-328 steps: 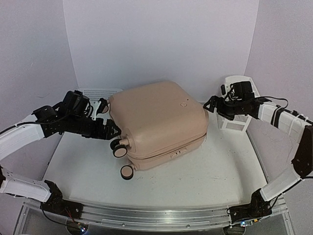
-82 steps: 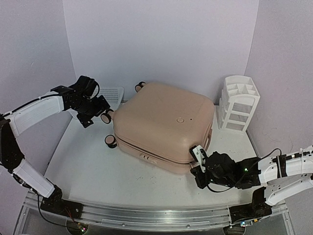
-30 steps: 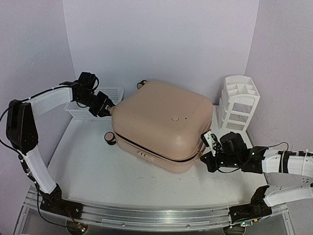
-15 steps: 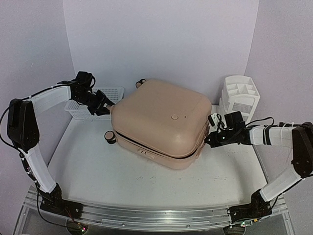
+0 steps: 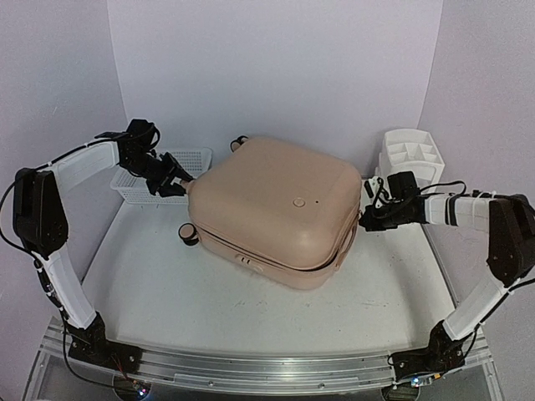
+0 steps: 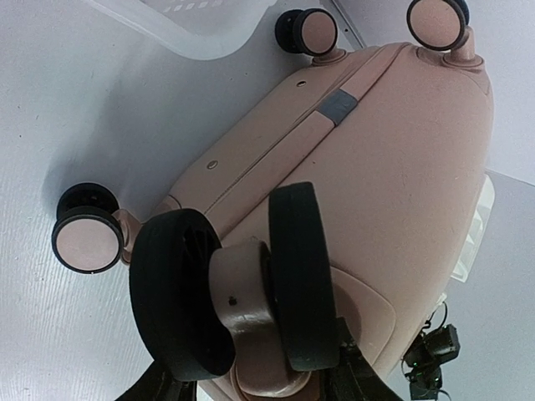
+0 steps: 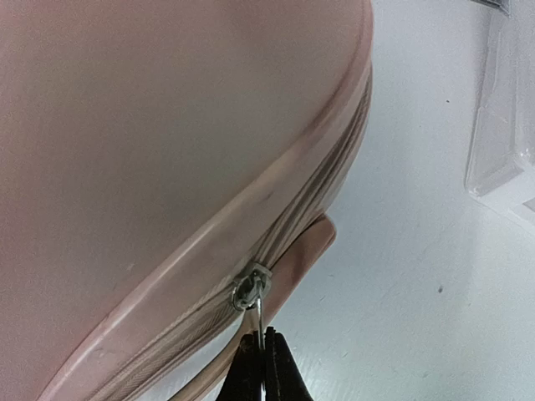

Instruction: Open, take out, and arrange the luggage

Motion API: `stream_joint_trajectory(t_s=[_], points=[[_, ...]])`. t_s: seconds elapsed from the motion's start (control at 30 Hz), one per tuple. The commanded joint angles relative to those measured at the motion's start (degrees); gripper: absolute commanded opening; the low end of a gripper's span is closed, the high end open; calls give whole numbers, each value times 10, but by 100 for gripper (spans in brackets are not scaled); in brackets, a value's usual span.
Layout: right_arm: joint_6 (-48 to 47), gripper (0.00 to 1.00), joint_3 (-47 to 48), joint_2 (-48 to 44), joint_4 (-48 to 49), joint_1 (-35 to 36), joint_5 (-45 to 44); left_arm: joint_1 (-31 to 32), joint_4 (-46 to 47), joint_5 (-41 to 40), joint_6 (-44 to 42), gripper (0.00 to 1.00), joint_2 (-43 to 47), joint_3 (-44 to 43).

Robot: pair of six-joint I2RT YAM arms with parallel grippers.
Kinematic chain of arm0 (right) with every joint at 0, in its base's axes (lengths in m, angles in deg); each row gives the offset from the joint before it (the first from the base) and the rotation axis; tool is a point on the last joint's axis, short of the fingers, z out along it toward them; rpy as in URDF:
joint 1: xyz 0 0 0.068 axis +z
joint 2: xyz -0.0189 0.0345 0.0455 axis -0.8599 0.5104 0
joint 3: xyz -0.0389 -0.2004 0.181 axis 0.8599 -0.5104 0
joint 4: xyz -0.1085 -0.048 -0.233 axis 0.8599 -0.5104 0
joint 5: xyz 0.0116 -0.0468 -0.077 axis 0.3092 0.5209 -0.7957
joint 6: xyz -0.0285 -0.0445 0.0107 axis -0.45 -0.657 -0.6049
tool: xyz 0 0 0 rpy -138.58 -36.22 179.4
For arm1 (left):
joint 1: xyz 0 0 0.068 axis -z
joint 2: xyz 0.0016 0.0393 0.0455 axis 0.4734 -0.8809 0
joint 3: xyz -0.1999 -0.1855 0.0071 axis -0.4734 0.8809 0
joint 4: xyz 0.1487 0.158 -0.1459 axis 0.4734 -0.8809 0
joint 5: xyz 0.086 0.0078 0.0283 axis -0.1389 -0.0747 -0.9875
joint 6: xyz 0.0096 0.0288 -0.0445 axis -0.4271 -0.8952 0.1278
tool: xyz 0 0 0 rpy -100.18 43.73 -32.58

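The luggage [image 5: 276,205] is a big peach-pink hard-shell suitcase lying flat mid-table, lid down. My left gripper [image 5: 178,185] is at its back-left corner, shut on a black double caster wheel [image 6: 288,276]; that wheel fills the left wrist view between the fingers [image 6: 251,372]. Other casters [image 6: 88,238] stick out nearby. My right gripper [image 5: 369,219] is at the suitcase's right side. In the right wrist view its tips [image 7: 261,341] pinch the metal zipper pull [image 7: 258,313] hanging from the slider [image 7: 249,288] on the zipper seam.
A white mesh basket [image 5: 188,157] stands behind the left gripper against the back wall. A white drawer organizer [image 5: 411,154] stands just behind the right arm, near the right wall. Bare white tabletop [image 5: 251,317] lies in front of the suitcase.
The right gripper has slid with the zipper pull along the suitcase's right side, from the front corner toward the back. The left gripper has stayed on the caster wheel.
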Motion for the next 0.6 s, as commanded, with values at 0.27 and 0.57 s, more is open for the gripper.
stream_joint_trajectory(t_s=[0.27, 0.57], points=[[-2, 42, 94, -60, -101, -35, -46, -16, -73, -31, -200, 0, 13, -33], [77, 98, 231, -21, -167, -36, 54, -18, -83, 21, -229, 0, -47, -113]])
